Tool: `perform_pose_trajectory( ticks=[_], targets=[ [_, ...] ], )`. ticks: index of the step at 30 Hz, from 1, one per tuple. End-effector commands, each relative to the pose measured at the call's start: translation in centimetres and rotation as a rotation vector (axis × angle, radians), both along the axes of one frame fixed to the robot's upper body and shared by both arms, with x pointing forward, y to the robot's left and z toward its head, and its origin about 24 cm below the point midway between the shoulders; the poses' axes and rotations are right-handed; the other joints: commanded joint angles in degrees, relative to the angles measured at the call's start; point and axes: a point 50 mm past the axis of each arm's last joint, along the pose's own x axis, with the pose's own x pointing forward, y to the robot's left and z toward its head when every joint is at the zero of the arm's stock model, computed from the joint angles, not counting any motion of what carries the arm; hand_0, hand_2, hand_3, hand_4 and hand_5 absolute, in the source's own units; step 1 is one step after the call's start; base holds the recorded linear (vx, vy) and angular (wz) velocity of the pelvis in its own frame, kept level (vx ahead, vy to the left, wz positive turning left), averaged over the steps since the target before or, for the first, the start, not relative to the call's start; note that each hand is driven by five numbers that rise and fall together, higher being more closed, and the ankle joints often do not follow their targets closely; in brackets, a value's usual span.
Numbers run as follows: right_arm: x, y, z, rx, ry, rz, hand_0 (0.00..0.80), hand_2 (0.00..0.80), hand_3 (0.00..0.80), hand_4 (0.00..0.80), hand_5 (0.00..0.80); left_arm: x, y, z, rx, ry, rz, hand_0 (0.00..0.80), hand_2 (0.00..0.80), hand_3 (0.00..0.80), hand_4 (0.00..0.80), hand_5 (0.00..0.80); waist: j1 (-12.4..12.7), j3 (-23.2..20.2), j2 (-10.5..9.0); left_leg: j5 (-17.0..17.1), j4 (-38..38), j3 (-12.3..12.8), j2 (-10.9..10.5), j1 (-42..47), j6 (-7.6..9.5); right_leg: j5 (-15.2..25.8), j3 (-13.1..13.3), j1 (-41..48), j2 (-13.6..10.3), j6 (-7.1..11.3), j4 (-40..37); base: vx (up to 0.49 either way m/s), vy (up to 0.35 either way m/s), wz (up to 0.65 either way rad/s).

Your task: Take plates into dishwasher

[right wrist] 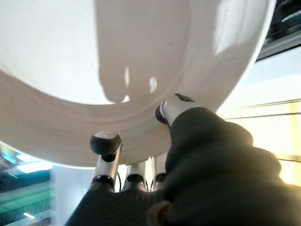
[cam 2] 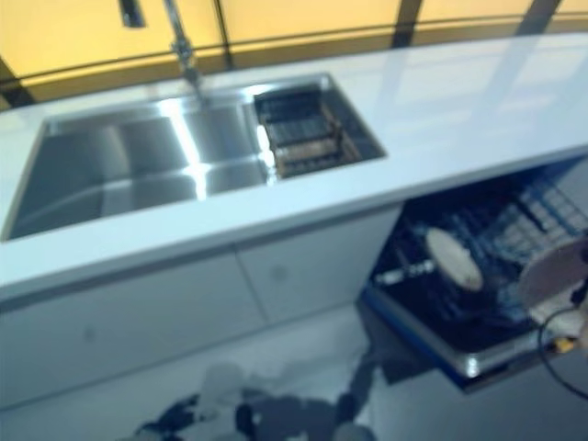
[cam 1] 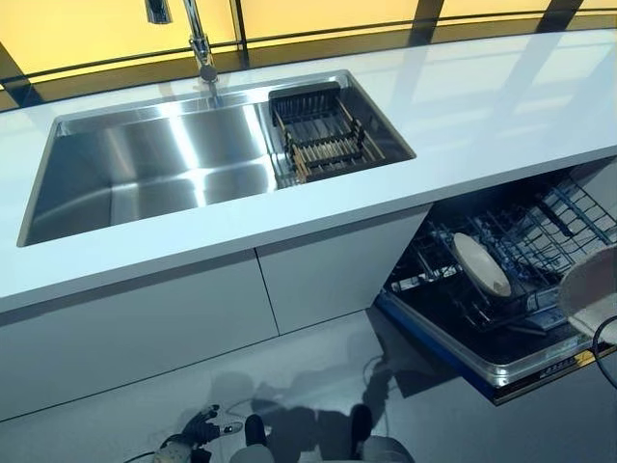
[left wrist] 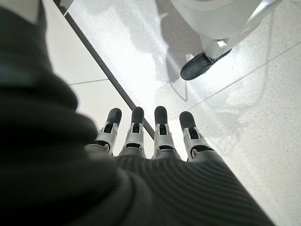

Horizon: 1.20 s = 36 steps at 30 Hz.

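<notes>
Right wrist view: the right hand (right wrist: 141, 174) is pinching a white plate (right wrist: 141, 70) over the dishwasher (cam 1: 501, 289), beside its racked plate (cam 1: 481, 263); the left hand (left wrist: 146, 141), fingers straight, is hanging empty.

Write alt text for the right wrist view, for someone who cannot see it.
The right hand grips a large white plate by its rim, thumb on one face and fingers curled against the other, the plate filling most of the view. Past its edge a dark strip of the dishwasher shows.
</notes>
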Motion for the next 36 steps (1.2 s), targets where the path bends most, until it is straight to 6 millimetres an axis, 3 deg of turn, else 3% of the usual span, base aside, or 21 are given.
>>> perform_pose_trajectory(
  ticks=[1, 11, 14, 18, 26, 36],
  targets=[
    [1.2, 1.8, 4.9, -0.283, -0.058, 0.137, 0.800, 0.800, 0.800, 0.800, 0.800, 3.0, 0.4, 1.5, 0.030, -0.095, -0.094, 0.000, 0.000, 0.000, 0.000, 0.000, 1.43, 1.07, -3.10, -4.17, -0.01, 0.75, -0.52, 1.42, 0.83, -3.68, 0.64, 1.33, 0.91, 0.82, 1.73, 0.015, 0.023, 0.11],
    [1.0, 3.1, 6.0, -0.608, 0.073, 0.266, 0.800, 0.800, 0.800, 0.800, 0.800, 3.0, 1.0, 1.7, 0.041, -0.076, -0.101, 0.000, 0.000, 0.000, 0.000, 0.000, 1.69, -1.03, -4.19, -4.77, -0.01, 0.86, -0.73, 2.37, 0.95, -3.81, 0.38, 2.83, 0.71, 1.41, 1.22, 0.029, 0.029, 0.09],
    [1.1, 3.2, 7.0, -0.672, 0.089, 0.279, 0.800, 0.800, 0.800, 0.800, 0.800, 2.8, 1.1, 1.7, 0.042, -0.064, -0.104, 0.000, 0.000, 0.000, 0.000, 0.000, 1.96, -1.35, -4.56, -4.89, -0.01, 0.71, -0.85, 2.61, 1.03, -3.88, 0.36, 3.23, 0.71, 1.44, 1.20, 0.035, 0.028, 0.03],
    [1.4, 3.7, 10.0, -0.776, 0.093, 0.297, 0.800, 0.800, 0.800, 0.800, 0.800, 2.4, 1.3, 1.6, 0.047, -0.043, -0.110, 0.000, 0.000, 0.000, 0.000, 0.000, 2.93, -1.86, -5.34, -4.89, -0.01, 0.38, -0.94, 2.92, 0.98, -3.92, -0.13, 4.01, 0.82, 1.45, 0.98, 0.038, 0.029, 0.10],
    [2.3, 4.4, 14.2, -0.812, 0.205, 0.325, 0.800, 0.800, 0.800, 0.800, 0.800, 1.7, 1.7, 1.4, 0.063, -0.007, -0.117, 0.000, 0.000, 0.000, 0.000, 0.000, 5.05, -3.19, -7.06, -4.88, -0.01, -0.25, -1.20, 3.14, 1.03, -4.32, -1.32, 5.28, 0.78, 1.34, 0.69, 0.038, 0.045, 0.01],
    [4.9, 7.6, 16.7, -0.850, 0.290, 0.425, 0.800, 0.800, 0.800, 0.800, 0.800, 0.9, 1.9, 1.1, 0.065, 0.023, -0.107, 0.000, 0.000, 0.000, 0.000, 0.000, 6.59, -4.77, -7.95, -4.72, -0.01, -1.08, -1.90, 3.23, 1.00, -4.21, -2.81, 6.65, 0.22, 1.58, 0.18, 0.020, 0.052, 0.06]
  ],
)
